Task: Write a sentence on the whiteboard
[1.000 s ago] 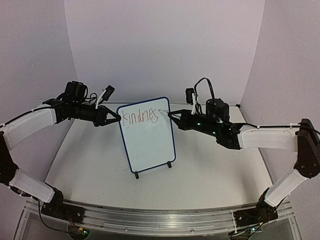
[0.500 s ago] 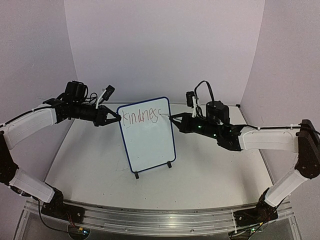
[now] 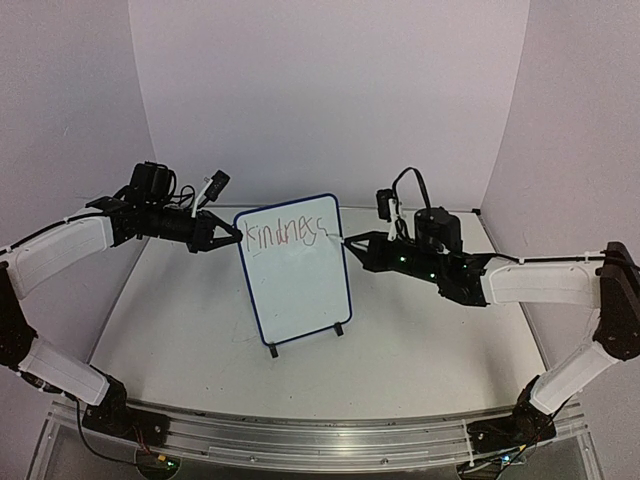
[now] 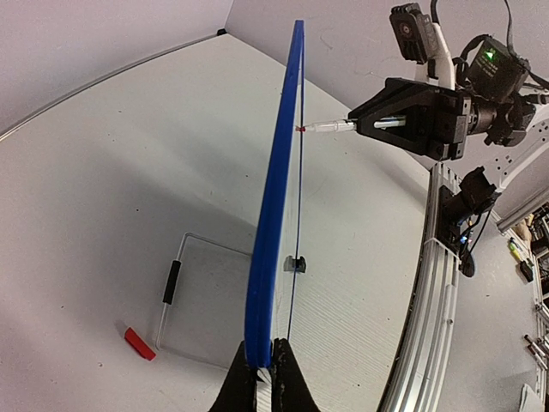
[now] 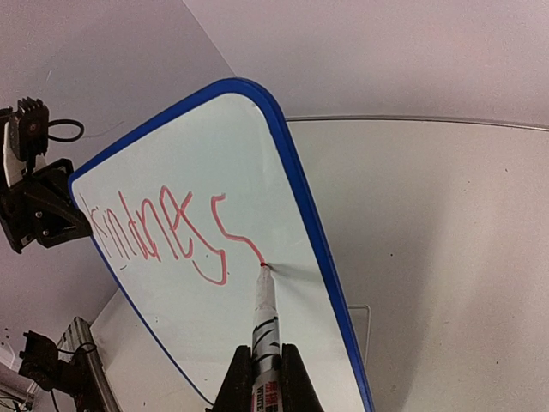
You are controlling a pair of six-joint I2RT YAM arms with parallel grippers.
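Two arms meet at the whiteboard, which stands upright on its black feet near the middle of the table, its written face turned toward the near edge. The left gripper is closed on the thin blue frame at the left edge of the board, with one finger on each side of it. The right gripper is clamped on a marker, which points forward out of the jaws; the red tip of the marker touches the white surface in the upper part of the board, close to its right edge. The sentence is only begun; one red handwritten word stands on the top line and reads about as "kindness"; its last letter ends in a thin curved stroke that runs down to the marker tip. From the left wrist camera the board shows edge-on, and the marker reaches it from the right side; on the other side of the board, apart from it, a small red piece lies on the table; what it is, I cannot tell.
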